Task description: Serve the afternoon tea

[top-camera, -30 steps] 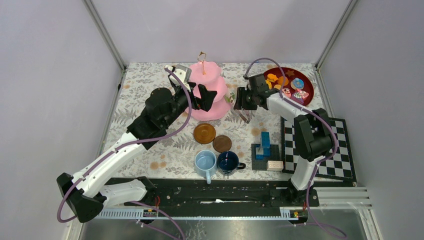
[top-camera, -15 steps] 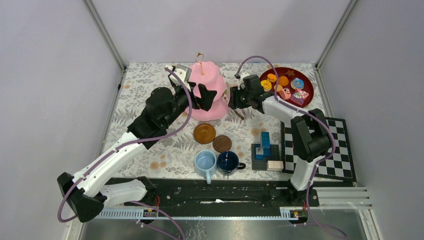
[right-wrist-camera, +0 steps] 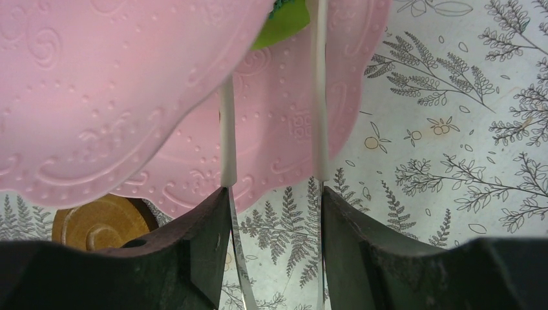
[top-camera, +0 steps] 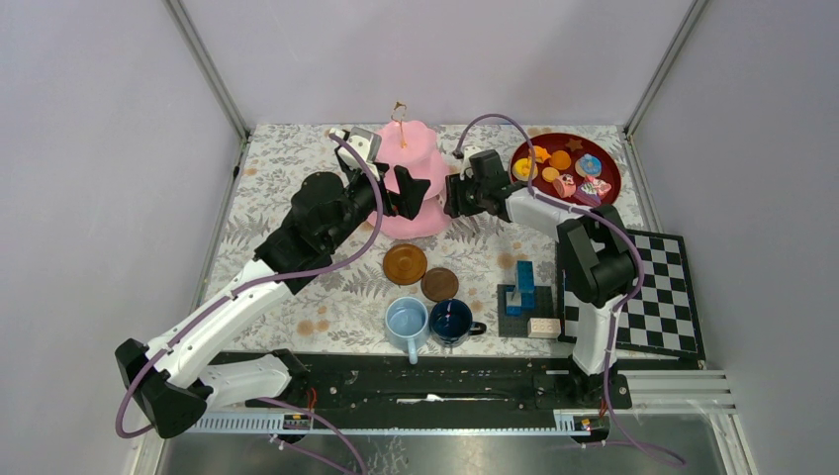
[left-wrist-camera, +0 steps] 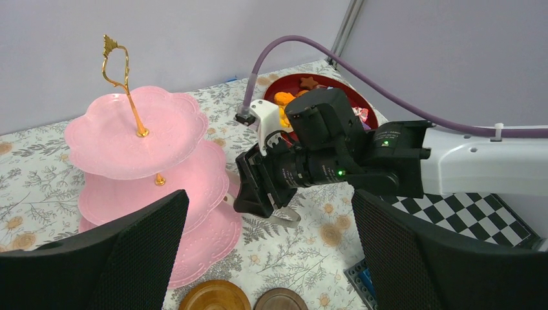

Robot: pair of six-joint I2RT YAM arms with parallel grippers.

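Centre-back, stand [top-camera: 423, 214] upright, gold loop [top-camera: 400, 108] uppermost

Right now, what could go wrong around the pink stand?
The right gripper, shut on a pair of pale tongs, reaches under a tier of the stand; rising could catch the rim and tip it. The open left gripper hangs close on the stand's other side, so the arms might collide.

Bright, even overhead light, soft faint shadows, pictures mostly sharp
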